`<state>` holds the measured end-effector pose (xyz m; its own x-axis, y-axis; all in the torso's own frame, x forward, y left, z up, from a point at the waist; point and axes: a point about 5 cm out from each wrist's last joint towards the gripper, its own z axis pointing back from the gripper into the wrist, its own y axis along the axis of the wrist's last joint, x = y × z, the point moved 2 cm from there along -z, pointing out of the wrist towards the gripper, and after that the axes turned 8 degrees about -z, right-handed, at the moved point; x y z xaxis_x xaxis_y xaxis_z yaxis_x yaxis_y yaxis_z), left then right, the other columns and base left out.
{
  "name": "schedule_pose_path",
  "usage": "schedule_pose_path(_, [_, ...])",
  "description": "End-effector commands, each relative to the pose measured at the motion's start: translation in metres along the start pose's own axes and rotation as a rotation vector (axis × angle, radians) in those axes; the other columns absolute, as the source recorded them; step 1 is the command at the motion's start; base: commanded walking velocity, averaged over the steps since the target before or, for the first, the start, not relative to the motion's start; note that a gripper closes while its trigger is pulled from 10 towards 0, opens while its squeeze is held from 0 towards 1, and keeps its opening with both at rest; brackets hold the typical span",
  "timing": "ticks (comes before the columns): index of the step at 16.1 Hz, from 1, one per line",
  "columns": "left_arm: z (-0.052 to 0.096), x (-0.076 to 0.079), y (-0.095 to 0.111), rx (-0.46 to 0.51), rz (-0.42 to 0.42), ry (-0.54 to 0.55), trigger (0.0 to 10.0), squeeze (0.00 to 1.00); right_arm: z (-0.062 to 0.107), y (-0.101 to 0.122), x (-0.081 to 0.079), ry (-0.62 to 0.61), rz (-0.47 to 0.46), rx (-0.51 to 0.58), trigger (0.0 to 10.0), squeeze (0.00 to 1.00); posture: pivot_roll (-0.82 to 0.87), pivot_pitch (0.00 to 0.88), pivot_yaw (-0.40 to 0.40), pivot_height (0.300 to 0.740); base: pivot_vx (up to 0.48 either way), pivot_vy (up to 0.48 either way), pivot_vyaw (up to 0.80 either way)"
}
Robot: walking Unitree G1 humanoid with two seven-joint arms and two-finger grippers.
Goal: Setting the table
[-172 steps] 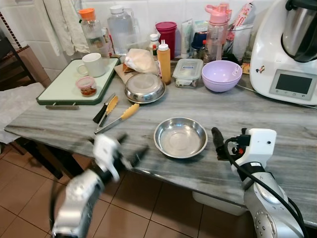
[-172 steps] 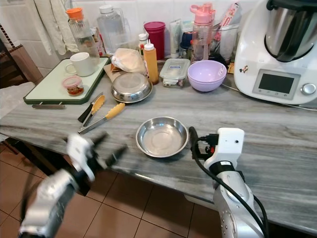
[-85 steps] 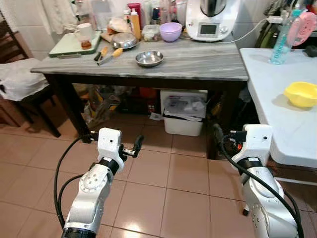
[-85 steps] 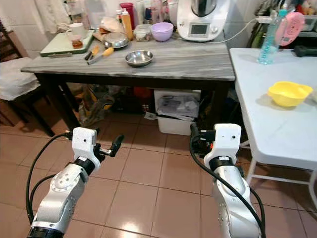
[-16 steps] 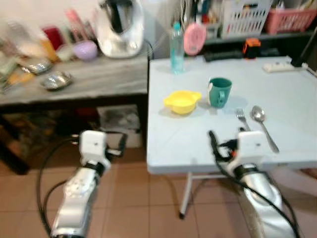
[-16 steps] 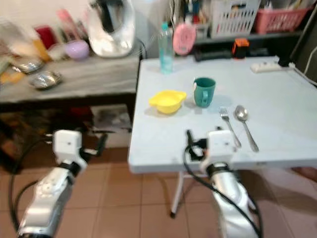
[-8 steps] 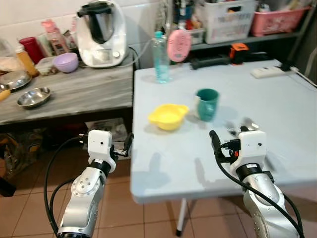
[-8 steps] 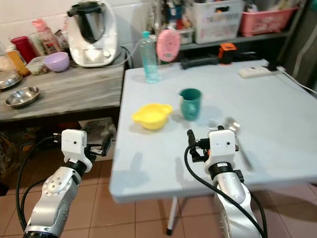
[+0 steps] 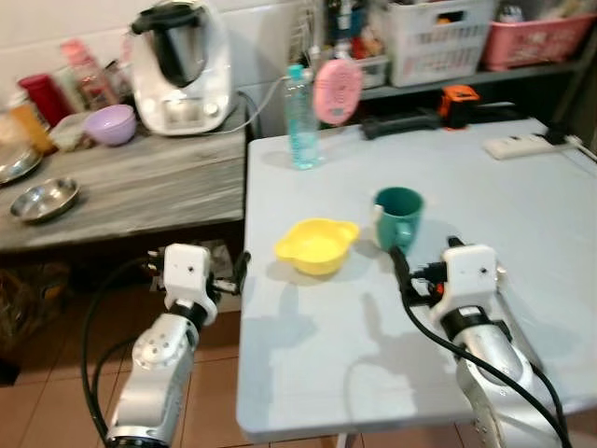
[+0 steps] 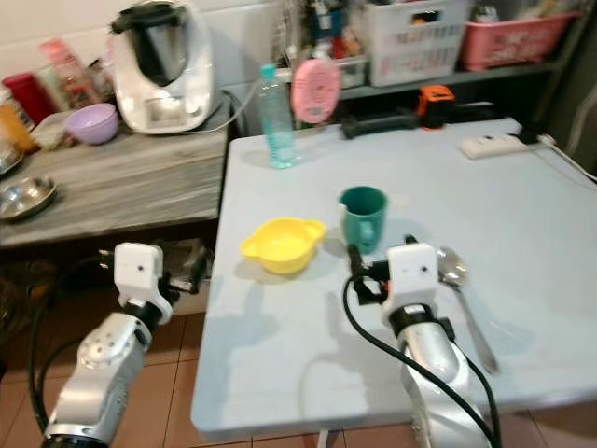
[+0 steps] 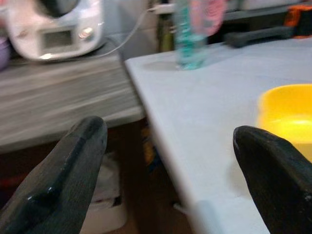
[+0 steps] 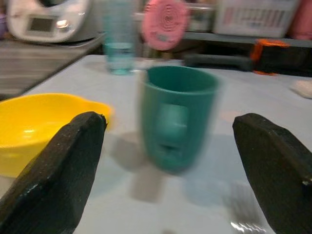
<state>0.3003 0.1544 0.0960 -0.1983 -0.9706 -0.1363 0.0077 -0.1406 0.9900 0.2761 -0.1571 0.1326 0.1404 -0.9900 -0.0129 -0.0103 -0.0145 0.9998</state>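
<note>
The right pincer (image 12: 165, 161) hangs wide open and empty, facing the green mug (image 10: 362, 217) on the tabletop (image 10: 522, 215). The left pincer (image 11: 161, 165) is open and empty too, beside the yellow bowl (image 10: 280, 245).

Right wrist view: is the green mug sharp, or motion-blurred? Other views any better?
Right wrist view: green mug smeared sideways, yellow bowl softer too. Left wrist view: background soft, fingers fairly crisp. Eye views: mildly soft, mug readable.

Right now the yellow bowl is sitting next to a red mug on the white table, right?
Not quite: the mug is green, not red. The right eye view shows it beside the yellow bowl on the white table.
</note>
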Motion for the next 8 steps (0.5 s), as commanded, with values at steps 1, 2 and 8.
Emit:
schedule_pose_path(1, [0.006, -0.012, -0.006, -0.035, -0.010, 0.038, 10.0, 0.00, -0.003, 0.006, -0.010, 0.049, 0.006, 0.020, 10.0, 0.00, -0.09, 0.000, 0.098, 0.740, 0.000, 0.000, 0.00])
schedule_pose_path(2, [0.007, -0.013, -0.007, -0.043, -0.011, 0.040, 10.0, 0.00, -0.005, 0.009, -0.011, 0.066, 0.014, 0.025, 10.0, 0.00, -0.09, 0.006, 0.098, 0.740, 0.000, 0.000, 0.00])
schedule_pose_path(8, [0.020, -0.002, -0.018, -0.107, -0.010, -0.082, 10.0, 0.00, -0.009, 0.012, -0.004, 0.105, 0.051, 0.012, 10.0, 0.00, -0.09, 0.023, 0.102, 0.740, 0.000, 0.000, 0.00])
